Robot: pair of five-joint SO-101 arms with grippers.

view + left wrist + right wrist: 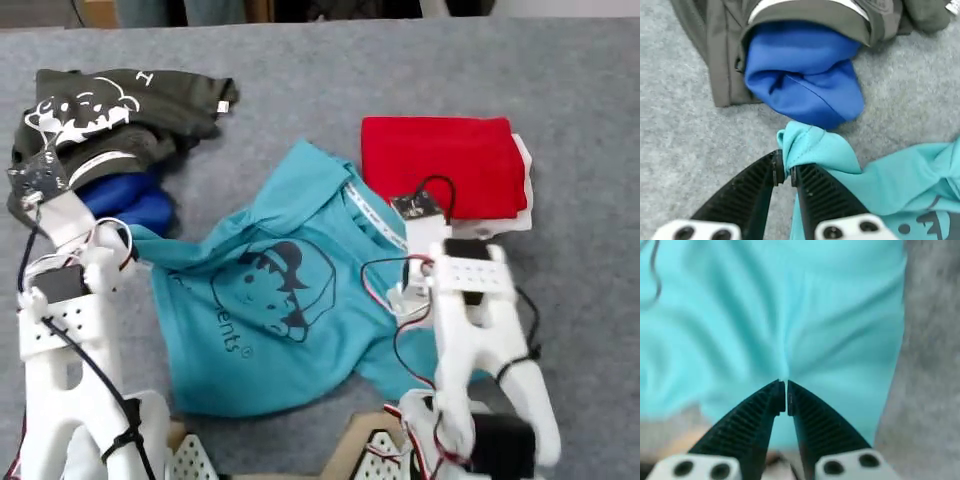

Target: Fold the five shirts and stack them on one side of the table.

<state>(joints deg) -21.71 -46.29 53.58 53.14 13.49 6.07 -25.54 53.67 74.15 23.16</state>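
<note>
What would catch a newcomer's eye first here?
The teal shirt lies rumpled mid-table, pinched at one side by the left gripper. A folded red shirt sits at the far right; a dark shirt and blue shirt are heaped far left.

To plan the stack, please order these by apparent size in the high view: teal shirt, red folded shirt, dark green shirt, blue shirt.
1. teal shirt, spread out, clearly largest.
2. dark green shirt and red folded shirt look about alike; I would not rank them.
3. blue shirt, smallest, partly covered.
</note>
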